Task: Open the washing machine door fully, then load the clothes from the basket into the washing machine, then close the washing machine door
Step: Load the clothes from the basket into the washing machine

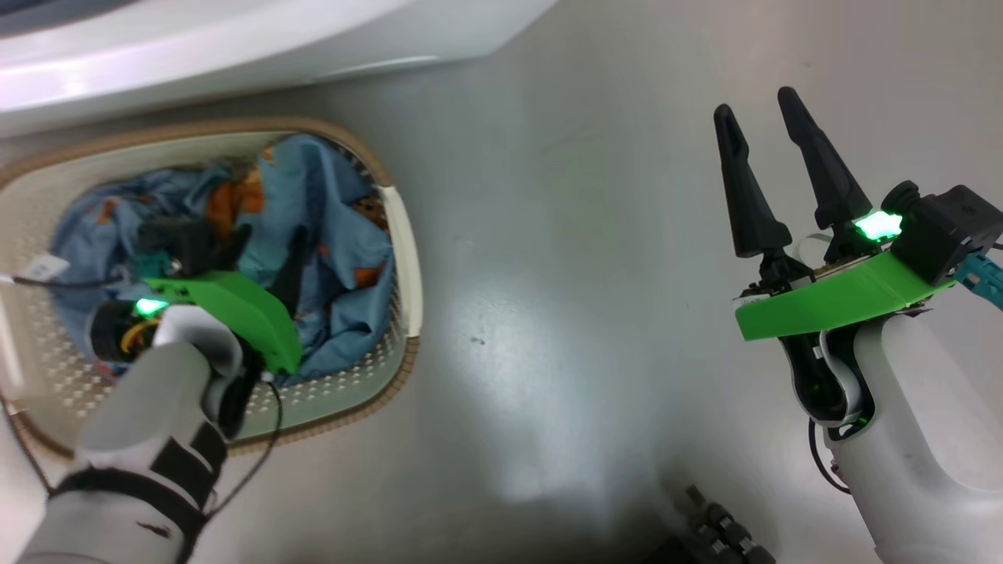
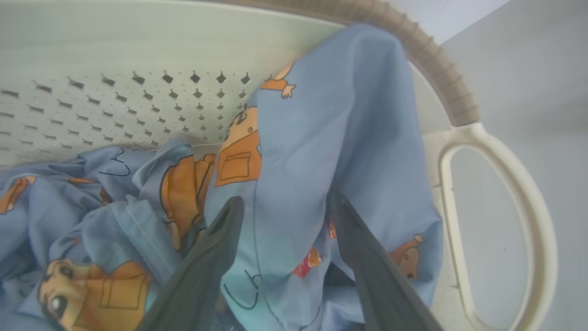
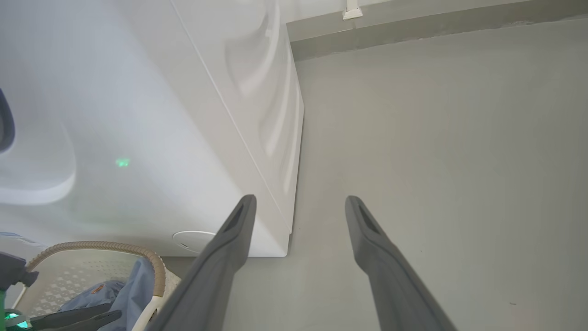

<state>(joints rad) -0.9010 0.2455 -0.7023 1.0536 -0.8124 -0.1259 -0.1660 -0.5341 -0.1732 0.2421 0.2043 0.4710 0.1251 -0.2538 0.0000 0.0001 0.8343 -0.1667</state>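
Observation:
The basket [image 1: 401,235] sits on the floor at the left, in front of the white washing machine [image 1: 235,47]. It holds the light blue clothes [image 1: 337,235] with orange figures. My left gripper [image 1: 270,235] is down inside it. In the left wrist view the left gripper [image 2: 285,204] is open, its fingers either side of a raised fold of the clothes [image 2: 344,115], close to the basket's handle [image 2: 505,151]. My right gripper [image 1: 754,102] hangs open over bare floor at the right, holding nothing. The washing machine door is only partly in view.
In the right wrist view the right gripper [image 3: 298,200] points past the washing machine's corner [image 3: 285,220], with the basket [image 3: 151,264] at the lower left. Grey floor [image 1: 548,274] spreads between the arms. A dark ribbed part [image 1: 717,533] shows at the bottom edge.

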